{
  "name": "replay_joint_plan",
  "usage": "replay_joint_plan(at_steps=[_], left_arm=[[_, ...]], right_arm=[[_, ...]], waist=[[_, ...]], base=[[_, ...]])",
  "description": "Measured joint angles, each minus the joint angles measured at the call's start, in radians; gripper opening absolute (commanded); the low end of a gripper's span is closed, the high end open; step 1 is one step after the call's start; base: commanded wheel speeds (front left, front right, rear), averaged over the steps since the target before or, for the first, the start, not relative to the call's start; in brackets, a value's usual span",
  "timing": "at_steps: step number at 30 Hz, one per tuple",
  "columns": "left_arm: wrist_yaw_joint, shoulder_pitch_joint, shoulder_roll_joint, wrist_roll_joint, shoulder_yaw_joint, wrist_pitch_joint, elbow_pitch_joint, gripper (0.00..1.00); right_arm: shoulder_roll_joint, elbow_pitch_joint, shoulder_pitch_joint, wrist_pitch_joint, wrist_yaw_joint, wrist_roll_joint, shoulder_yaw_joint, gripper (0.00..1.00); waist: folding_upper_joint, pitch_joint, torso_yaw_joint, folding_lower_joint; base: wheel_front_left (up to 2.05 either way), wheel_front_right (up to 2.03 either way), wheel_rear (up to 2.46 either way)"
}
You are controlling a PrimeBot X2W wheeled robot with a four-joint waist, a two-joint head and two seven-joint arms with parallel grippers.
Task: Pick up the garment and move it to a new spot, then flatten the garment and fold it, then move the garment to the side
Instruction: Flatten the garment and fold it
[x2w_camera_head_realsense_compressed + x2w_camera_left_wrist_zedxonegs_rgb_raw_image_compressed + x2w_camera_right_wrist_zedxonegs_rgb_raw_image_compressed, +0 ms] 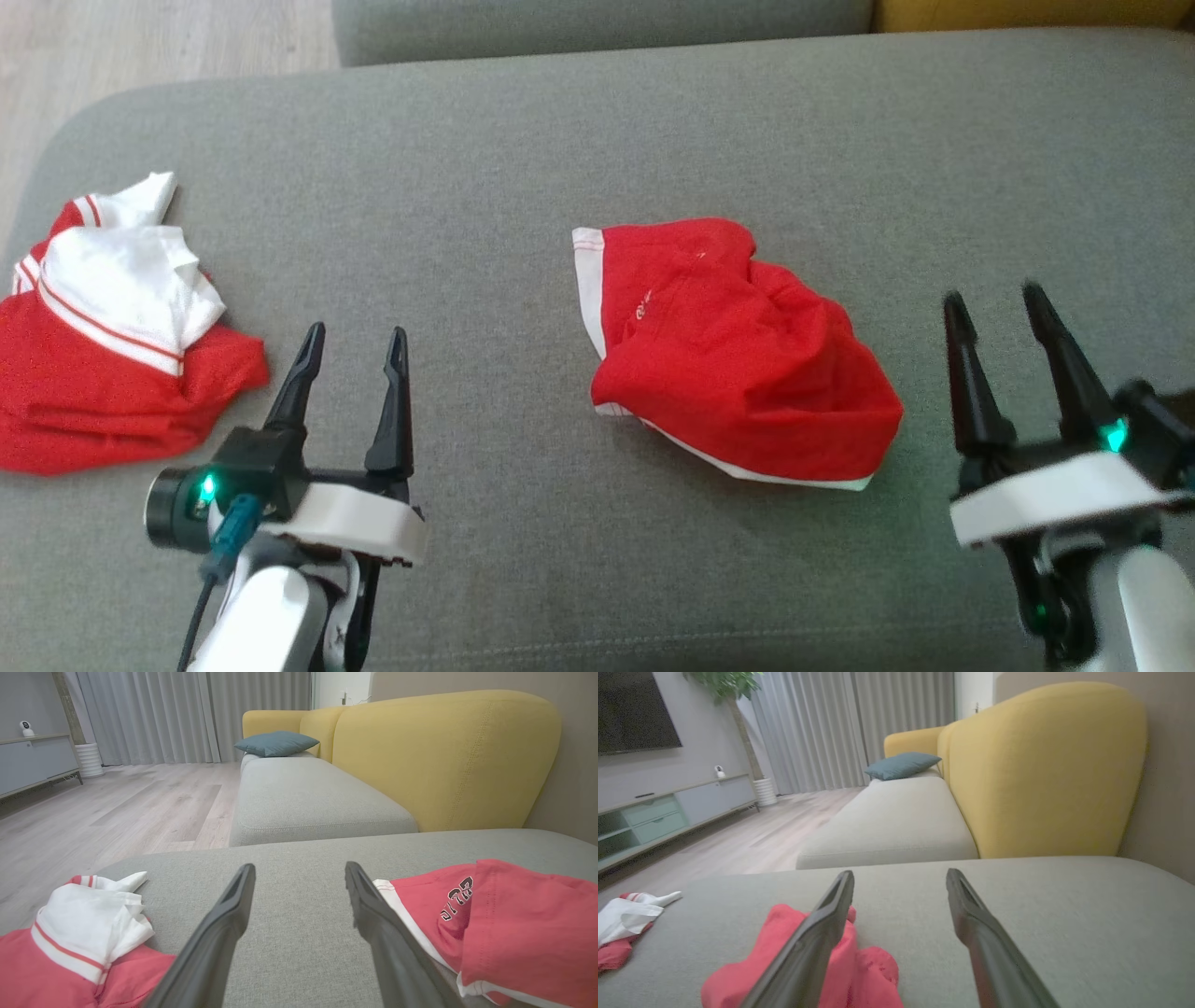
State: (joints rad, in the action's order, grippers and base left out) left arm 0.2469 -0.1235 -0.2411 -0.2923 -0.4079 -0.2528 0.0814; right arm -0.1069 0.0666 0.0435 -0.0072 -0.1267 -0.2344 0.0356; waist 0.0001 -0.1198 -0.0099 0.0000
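Grey sofa seat laid with two garments: red garment mid-seat, red-and-white garment at left edge. Left gripper, right gripper held spread, empty, near front edge.

Grey sofa seat in 2 sections set at a right angle, backed by a yellow backrest. 1 teal cushion lies at the far end of the further section. A crumpled red-and-white shirt rests near the seat's left edge. Beyond are a pale wood-plank floor and grey curtains. A low cabinet carries 1 small white camera. Beside it stands a white ribbed pot holding a leafy plant. A dark television screen hangs above.
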Motion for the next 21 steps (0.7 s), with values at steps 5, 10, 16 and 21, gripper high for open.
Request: replay_joint_plan(at_steps=[5,10,16,21], left_arm=[[0.002,0.012,-0.004,0.000,-0.001,0.000,-0.010,1.00],[0.006,0.037,-0.007,-0.001,-0.004,0.001,-0.012,1.00],[0.009,0.037,-0.009,-0.001,-0.005,0.001,-0.017,1.00],[0.010,0.037,-0.010,-0.001,-0.007,0.001,-0.020,1.00]], right_arm=[[0.011,0.006,-0.068,0.026,0.000,0.001,-0.038,1.00],[0.022,0.010,-0.084,0.035,0.000,0.001,-0.040,1.00],[0.028,0.013,-0.084,0.044,0.000,0.001,-0.045,1.00],[0.029,0.010,-0.083,0.053,0.000,0.001,-0.044,1.00]], waist=[[0.0000,0.018,-0.003,0.0000],[0.0000,0.024,-0.002,0.0000],[0.0000,0.020,0.001,0.0000],[0.0000,0.012,0.003,0.0000]], base=[[0.00,0.00,0.00],[0.00,0.00,0.00],[0.00,0.00,0.00],[0.00,0.00,0.00]])
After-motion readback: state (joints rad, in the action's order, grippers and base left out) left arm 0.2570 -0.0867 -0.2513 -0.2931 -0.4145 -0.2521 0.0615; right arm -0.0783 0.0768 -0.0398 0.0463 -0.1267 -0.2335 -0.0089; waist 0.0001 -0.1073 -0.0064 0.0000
